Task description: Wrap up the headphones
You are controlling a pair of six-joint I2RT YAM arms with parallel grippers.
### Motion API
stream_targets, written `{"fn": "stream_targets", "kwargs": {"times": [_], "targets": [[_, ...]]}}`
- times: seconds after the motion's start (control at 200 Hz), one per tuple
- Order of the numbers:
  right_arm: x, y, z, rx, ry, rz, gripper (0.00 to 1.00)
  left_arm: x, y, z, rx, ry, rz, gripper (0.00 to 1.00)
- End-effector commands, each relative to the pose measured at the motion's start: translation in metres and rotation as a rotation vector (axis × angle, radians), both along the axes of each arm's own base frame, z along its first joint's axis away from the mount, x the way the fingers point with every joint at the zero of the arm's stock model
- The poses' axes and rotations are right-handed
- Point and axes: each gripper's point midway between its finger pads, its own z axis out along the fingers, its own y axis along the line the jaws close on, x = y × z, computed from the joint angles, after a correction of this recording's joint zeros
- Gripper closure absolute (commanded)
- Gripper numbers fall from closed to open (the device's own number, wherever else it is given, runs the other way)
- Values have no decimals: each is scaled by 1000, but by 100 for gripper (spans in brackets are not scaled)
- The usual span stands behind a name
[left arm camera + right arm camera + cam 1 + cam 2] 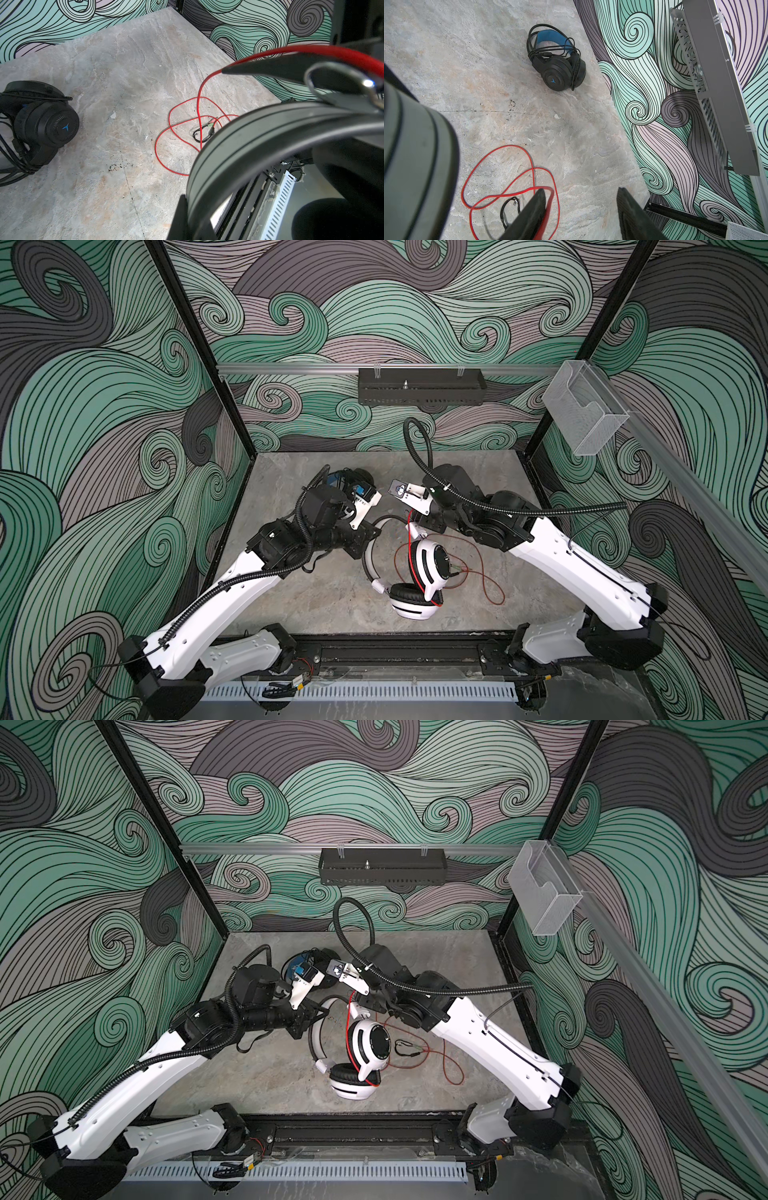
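**White headset held by its band, red cable loose**

Above the desk, near its middle, hangs the white headset. One cup hangs with its pad up and the other leans on it. The band arcs away toward the desk's middle, where the left gripper is clamped on it. Its fingertips are hidden in both top views, and the left wrist view shows them on either side of the blurred band close to the lens.

Right of the cups the red cable lies in loose loops on the desk, with the plugs inside them. One run rises to the right gripper, whose jaws stand apart with nothing clamped. The cable lies along the inner side of one finger.

Farther back, left of middle, sits the black headset with its black cable wound round it. The left wrist mostly hides it in both top views, and the left wrist view cuts it off.
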Motion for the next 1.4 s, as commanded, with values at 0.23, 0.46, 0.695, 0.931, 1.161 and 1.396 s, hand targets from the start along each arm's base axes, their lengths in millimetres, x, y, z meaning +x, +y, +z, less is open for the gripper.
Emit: {"fn": "stream_targets", "kwargs": {"times": [0.23,0.46,0.695,0.931,1.161,1.396], "targets": [[3,-11,5,195,91,-46,20,-8,-11,56,-197,-55,-22,100],[-1,-12,13,352,122,-11,16,-8,-11,78,-273,-59,7,100],[-4,-14,14,505,163,21,13,-8,-14,112,-388,-67,16,100],[-16,-13,17,701,206,102,11,-8,-11,141,-425,-108,29,100],[-25,-14,13,843,299,144,10,-5,-10,155,-451,-124,45,100],[-31,-7,-7,940,397,161,9,0,-7,168,-470,-141,79,100]]}}
